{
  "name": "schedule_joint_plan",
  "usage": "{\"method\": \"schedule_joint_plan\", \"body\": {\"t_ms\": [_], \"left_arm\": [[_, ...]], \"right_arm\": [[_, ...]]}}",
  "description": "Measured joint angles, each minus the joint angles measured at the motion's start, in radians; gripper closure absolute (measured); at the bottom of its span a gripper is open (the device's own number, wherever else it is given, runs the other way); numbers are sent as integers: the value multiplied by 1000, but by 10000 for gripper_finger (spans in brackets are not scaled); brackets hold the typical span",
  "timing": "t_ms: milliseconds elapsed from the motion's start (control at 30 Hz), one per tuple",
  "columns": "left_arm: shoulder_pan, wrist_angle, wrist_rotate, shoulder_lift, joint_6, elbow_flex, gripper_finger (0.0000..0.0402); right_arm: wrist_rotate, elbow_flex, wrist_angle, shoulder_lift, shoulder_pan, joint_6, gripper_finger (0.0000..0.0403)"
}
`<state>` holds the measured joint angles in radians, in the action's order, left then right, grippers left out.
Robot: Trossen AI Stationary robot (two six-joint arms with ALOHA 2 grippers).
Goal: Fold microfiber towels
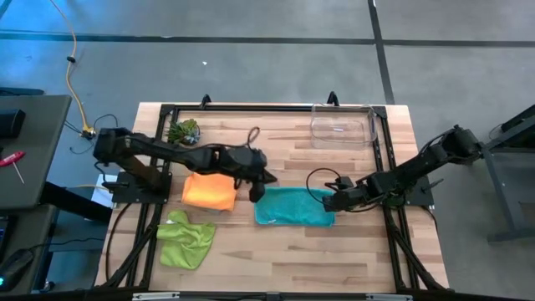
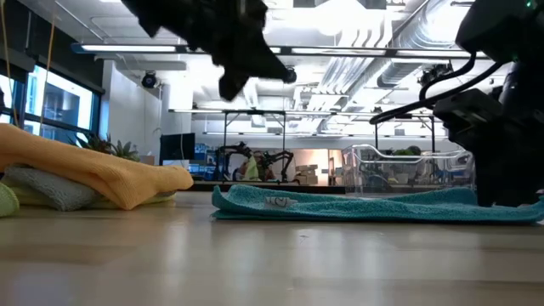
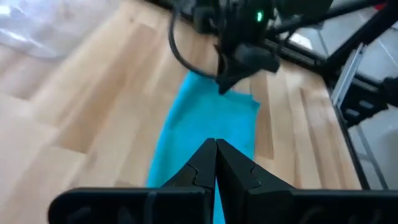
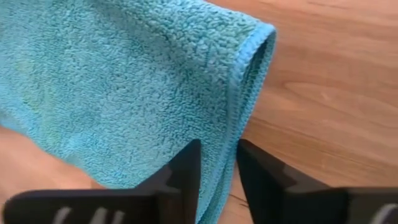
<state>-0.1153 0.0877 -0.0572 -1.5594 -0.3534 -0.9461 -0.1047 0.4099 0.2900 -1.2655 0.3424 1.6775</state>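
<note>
A teal towel (image 1: pixel 292 206) lies folded into a long strip on the table's middle. My right gripper (image 4: pixel 217 158) stands at the strip's right end (image 1: pixel 333 203), fingers closed in on its hem. My left gripper (image 3: pixel 216 155) is shut and holds nothing. It hangs raised over the strip's left end (image 1: pixel 257 191) and shows well above the table in the low view (image 2: pixel 234 81). An orange towel (image 1: pixel 209 191) lies folded to the left, resting on a grey cloth (image 2: pixel 51 191). A lime green towel (image 1: pixel 185 239) lies crumpled near the front left. My right gripper has the teal towel's stitched hem (image 4: pixel 229 155) between its two fingers, at the strip's right end a little way from the corner (image 4: pixel 264 34). The fingers slant down from the table's right side. The towel lies flat on the table; how many layers are caught I cannot tell.
A clear plastic bin (image 1: pixel 343 125) stands at the far right of the table. A small green spiky plant (image 1: pixel 184 131) sits at the far left, and a dark cord loop (image 1: pixel 252 134) rises from my left arm. Black frame rails (image 1: pixel 393 226) run along the table's sides.
</note>
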Motion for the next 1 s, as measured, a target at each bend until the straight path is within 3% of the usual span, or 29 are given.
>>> {"method": "schedule_joint_plan", "body": {"t_ms": [300,667,1000], "left_arm": [[-12,-18,122,140,43,0,402],[-12,-16,132,145,-5,0,401],[-12,-14,155,145,-13,0,402]], "right_arm": [[-19,0,28,-1,0,1,397],[-85,-2,95,55,-3,-50,403],[-68,-3,138,153,-3,-86,403]]}}
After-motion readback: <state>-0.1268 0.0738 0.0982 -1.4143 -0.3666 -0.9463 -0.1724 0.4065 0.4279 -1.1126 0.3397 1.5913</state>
